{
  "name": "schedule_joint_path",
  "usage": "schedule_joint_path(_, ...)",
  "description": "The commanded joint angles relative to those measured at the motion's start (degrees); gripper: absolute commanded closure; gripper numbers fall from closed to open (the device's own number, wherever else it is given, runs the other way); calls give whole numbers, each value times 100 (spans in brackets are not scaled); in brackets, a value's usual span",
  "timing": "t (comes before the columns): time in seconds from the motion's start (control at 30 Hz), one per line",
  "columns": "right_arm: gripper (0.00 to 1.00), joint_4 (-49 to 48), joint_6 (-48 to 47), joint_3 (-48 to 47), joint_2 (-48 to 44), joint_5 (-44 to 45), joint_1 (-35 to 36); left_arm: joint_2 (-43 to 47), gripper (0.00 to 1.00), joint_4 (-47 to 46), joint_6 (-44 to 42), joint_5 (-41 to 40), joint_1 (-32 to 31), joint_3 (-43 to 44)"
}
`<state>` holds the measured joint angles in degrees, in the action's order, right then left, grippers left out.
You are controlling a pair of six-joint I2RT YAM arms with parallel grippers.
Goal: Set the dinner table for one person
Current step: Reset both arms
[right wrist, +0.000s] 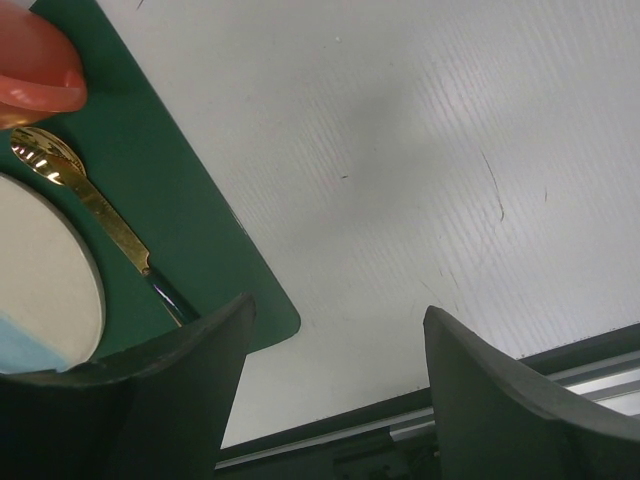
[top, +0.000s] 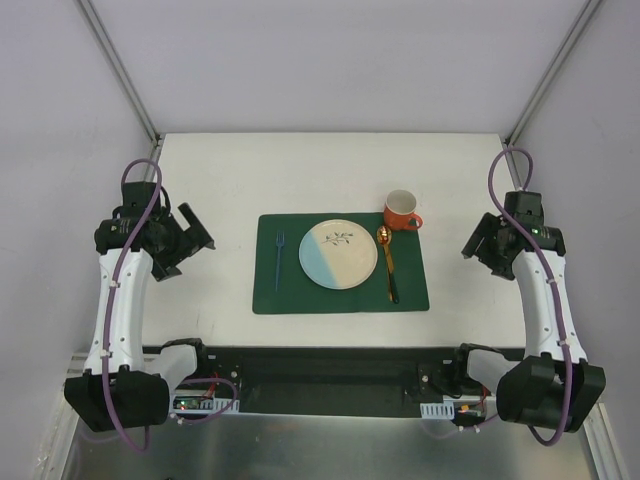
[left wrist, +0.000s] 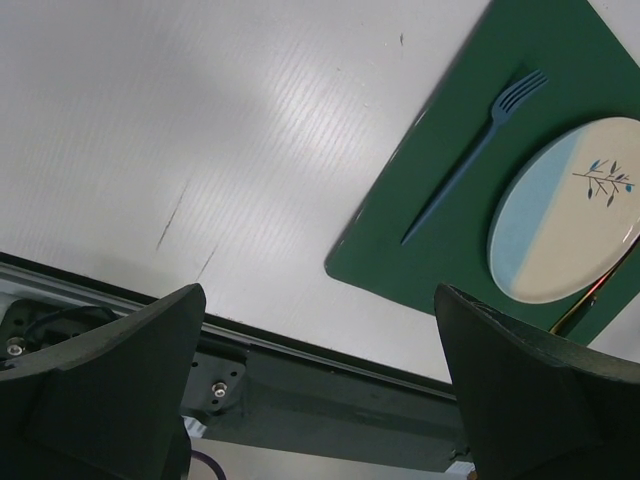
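The dinner table (top: pixel 330 170) fills the middle of the top view, white and matte, with a dark green placemat (top: pixel 300 300) lying flat at its centre. A round plate (top: pixel 338 254), half pale blue and half cream with a leaf sprig, sits in the middle of the mat. A blue fork (top: pixel 279 262) lies at the plate's 9 o'clock, tines toward 12. A gold-bowled spoon (top: pixel 386 262) lies at its 3 o'clock, just beside the rim. A red mug (top: pixel 401 210) stands at 1 o'clock on the mat's far corner.

Both arms rise from their bases at 6 o'clock, lean outward, and fold at the elbow. The left gripper (top: pixel 200 230) hangs off the mat at its 9 o'clock, aimed inward. The right gripper (top: pixel 470 243) hangs at the mat's 3 o'clock, aimed toward 8. In each wrist view the fingers stand wide apart, with bare tabletop showing between them
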<state>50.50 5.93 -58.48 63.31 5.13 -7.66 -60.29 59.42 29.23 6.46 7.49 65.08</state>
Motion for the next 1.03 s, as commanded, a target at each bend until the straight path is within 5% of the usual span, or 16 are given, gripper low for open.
schedule_joint_path(0.0,29,4,-4,-94,-205,15,45,88,1,105,38,-136,-19,75)
schedule_joint_path(1.0,28,-199,479,223,-460,-223,80,211,1,-141,109,-74,-45,-347)
